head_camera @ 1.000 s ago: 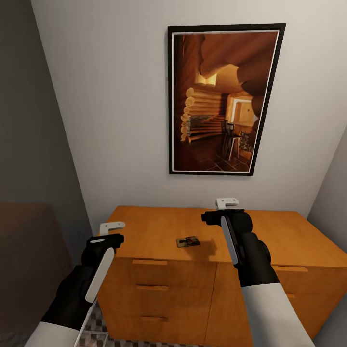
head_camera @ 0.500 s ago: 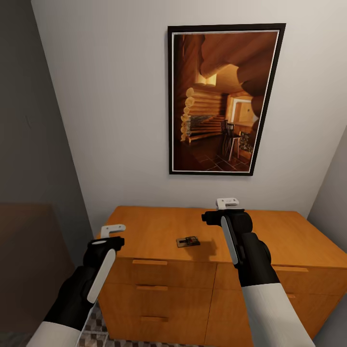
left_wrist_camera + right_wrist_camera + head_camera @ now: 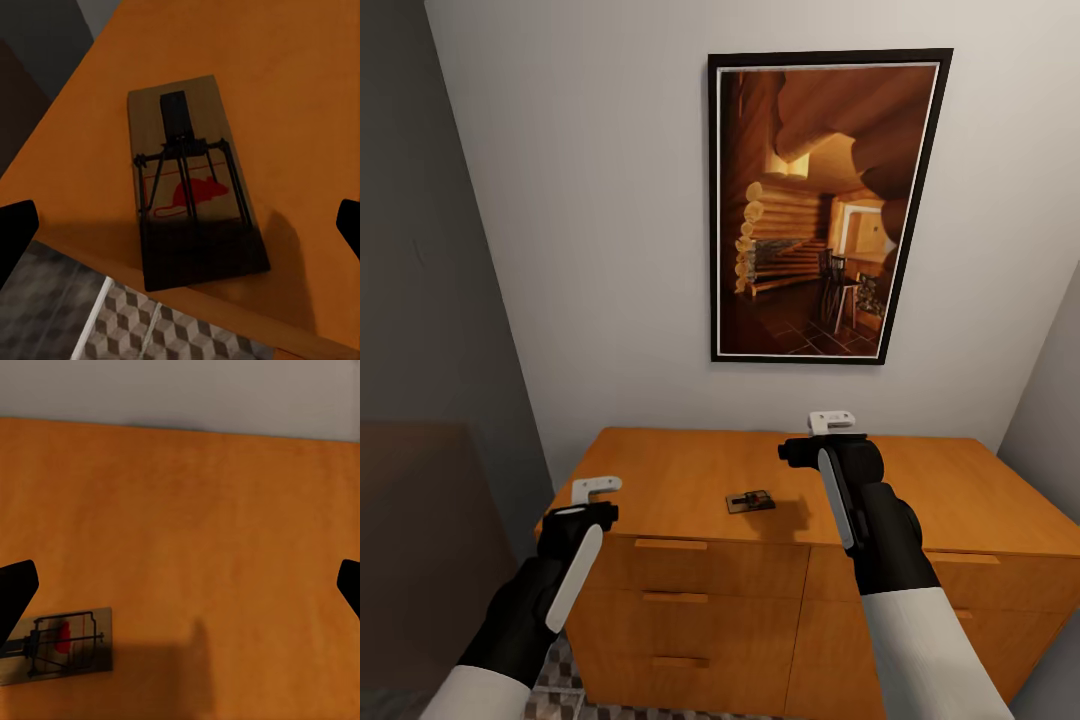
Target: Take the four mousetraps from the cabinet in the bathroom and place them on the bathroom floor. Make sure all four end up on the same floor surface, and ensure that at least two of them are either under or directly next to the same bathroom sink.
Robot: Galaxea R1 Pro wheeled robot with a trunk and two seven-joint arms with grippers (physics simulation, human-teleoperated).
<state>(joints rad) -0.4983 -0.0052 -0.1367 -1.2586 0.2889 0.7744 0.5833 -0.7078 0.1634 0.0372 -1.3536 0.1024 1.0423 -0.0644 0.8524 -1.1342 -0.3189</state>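
You are facing an orange wooden cabinet [image 3: 690, 470] set against a pale wall, below a black-framed picture [image 3: 825, 205] of a log interior. Drawer fronts with flat handles run down the cabinet's face.

One mousetrap [image 3: 750, 501] lies flat on the cabinet top, near the middle and close to the front edge. In the right wrist view the same trap [image 3: 60, 645] sits on bare wood well short of the back wall, its red mouse print showing.

A second mousetrap [image 3: 191, 184] appears in the left wrist view, lying flat at the cabinet's front left corner. Its near end overhangs the front edge, and the wire bar and black plate are on top. Below that edge the cube-patterned bathroom floor [image 3: 150, 330] shows.

Your left gripper [image 3: 180, 225] hangs over this second trap with its dark fingertips spread wide to either side and nothing held. In the head view the left gripper [image 3: 596, 489] stands at the cabinet's front left corner.

Your right gripper [image 3: 180, 585] is likewise wide open and empty, over bare cabinet top to the right of the first trap. In the head view the right gripper [image 3: 832, 422] is raised above the cabinet, apart from the trap.
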